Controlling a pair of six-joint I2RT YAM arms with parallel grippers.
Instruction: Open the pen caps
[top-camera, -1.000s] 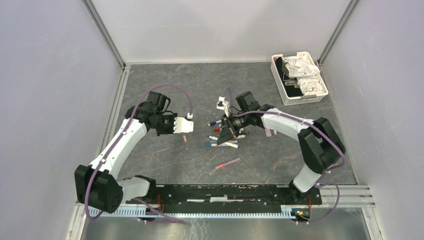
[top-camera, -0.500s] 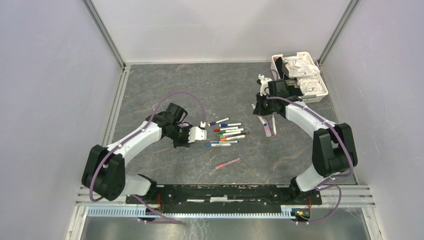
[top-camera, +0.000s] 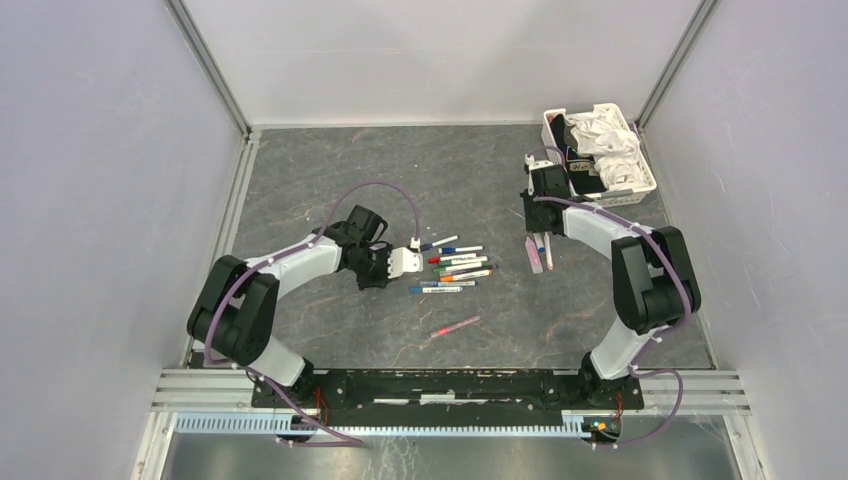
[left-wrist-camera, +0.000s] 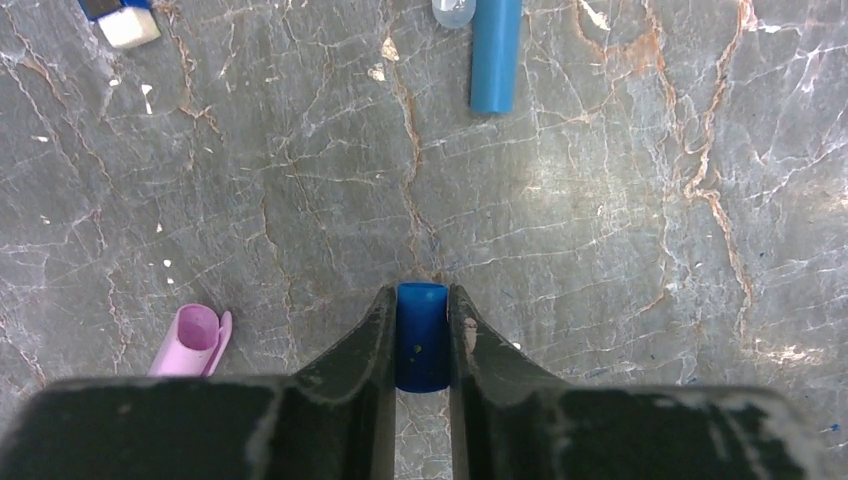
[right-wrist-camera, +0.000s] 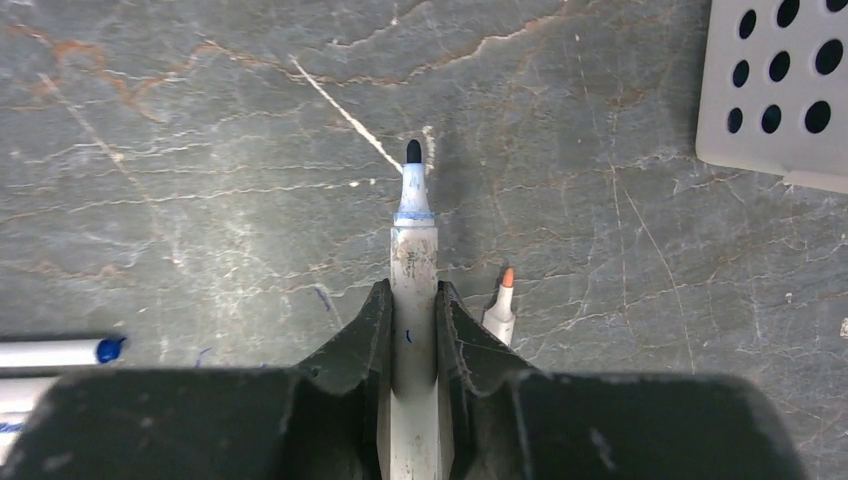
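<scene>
**Both arms gripping: cap on the left, bare pen on the right**

On my left wrist feed the left fingers (left-wrist-camera: 385, 310) are clenched on a dark blue cap (left-wrist-camera: 421, 345), which stands between them with its open end towards the tabletop (left-wrist-camera: 620, 250). A loose pink cap (left-wrist-camera: 190, 340) lies at 9 o'clock from the fingertips, well apart, and a light-blue cap (left-wrist-camera: 496, 55) lies at 12 o'clock near the top edge.

On the right wrist feed the right fingers (right-wrist-camera: 378, 310) are grasping a white pen barrel (right-wrist-camera: 413, 250), uncapped, with its dark tip pointing to 12 o'clock. An orange-tipped pen (right-wrist-camera: 500, 305) lies just beside it at 3 o'clock, and the corner of the white perforated basket (right-wrist-camera: 775, 90) sits at 2 o'clock.

From overhead, I see the row of pens (top-camera: 458, 268) mid-tabletop, with the left arm at its 9 o'clock and a pink pen (top-camera: 455, 326) at its 6 o'clock
</scene>
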